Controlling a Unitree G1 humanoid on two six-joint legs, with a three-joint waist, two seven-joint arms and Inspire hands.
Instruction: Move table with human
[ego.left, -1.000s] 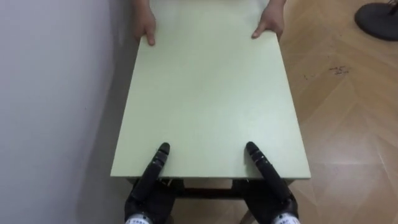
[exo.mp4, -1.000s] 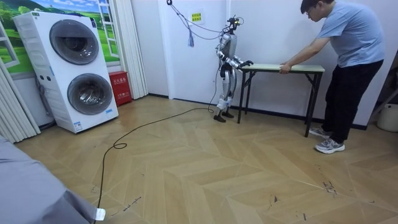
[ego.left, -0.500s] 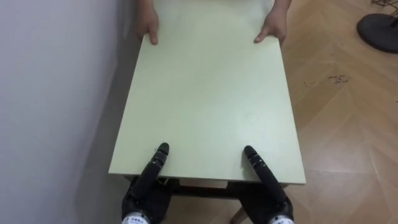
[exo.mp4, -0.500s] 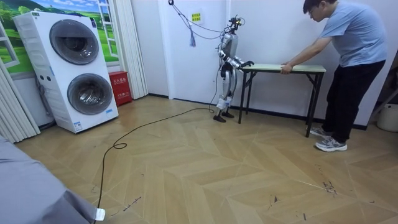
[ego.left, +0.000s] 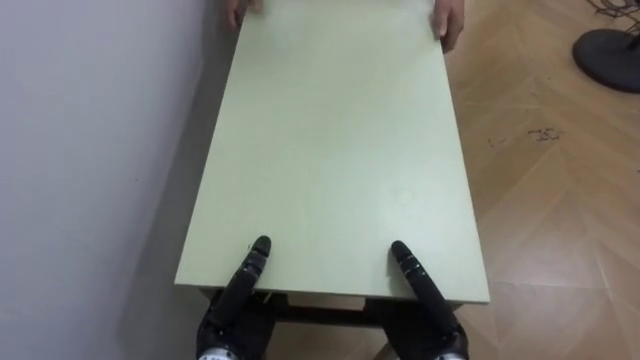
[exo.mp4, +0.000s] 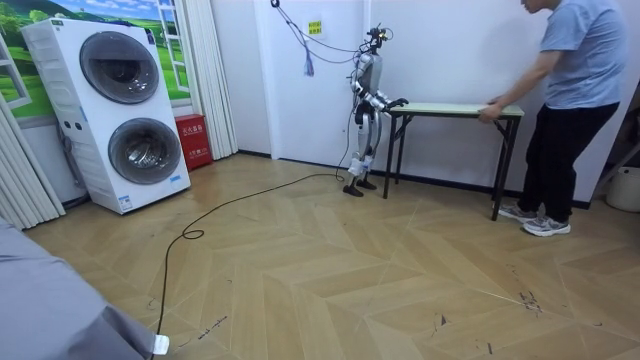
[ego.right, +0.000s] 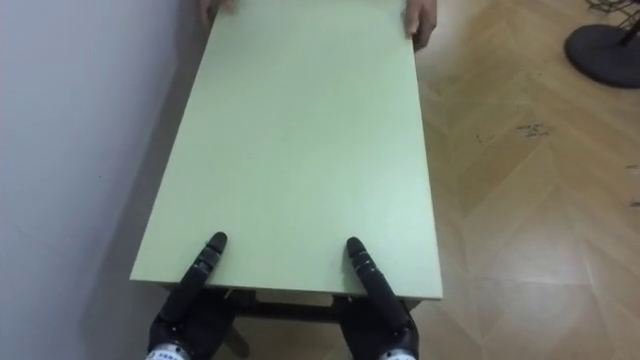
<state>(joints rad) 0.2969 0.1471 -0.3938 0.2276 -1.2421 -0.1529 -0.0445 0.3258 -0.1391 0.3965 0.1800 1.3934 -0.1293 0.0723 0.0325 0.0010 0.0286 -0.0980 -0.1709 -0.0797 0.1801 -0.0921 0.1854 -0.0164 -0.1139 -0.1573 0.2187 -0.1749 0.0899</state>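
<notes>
Pale-green table (ego.left: 335, 150): left hand (ego.left: 245, 277), right hand (ego.left: 414, 276) at near edge.

No lettering is legible, even on the wall notice (exo.mp4: 316, 28).

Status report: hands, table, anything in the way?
Left hand, right hand at near table edge. Person holds far end. Wall close on left; dark round base on floor far right.

The table (ego.left: 335, 150) runs from 6 o'clock toward 12, its long side just beside the wall (ego.left: 90, 150) at 9. The left hand (ego.left: 238, 290) and right hand (ego.left: 424, 290) rest on its near edge (at 7 and 5). A person's hand (ego.left: 448, 22) lies on the far corner near 12. A stand base (ego.left: 608, 45) sits on the floor (ego.left: 550, 200) at 2.
</notes>
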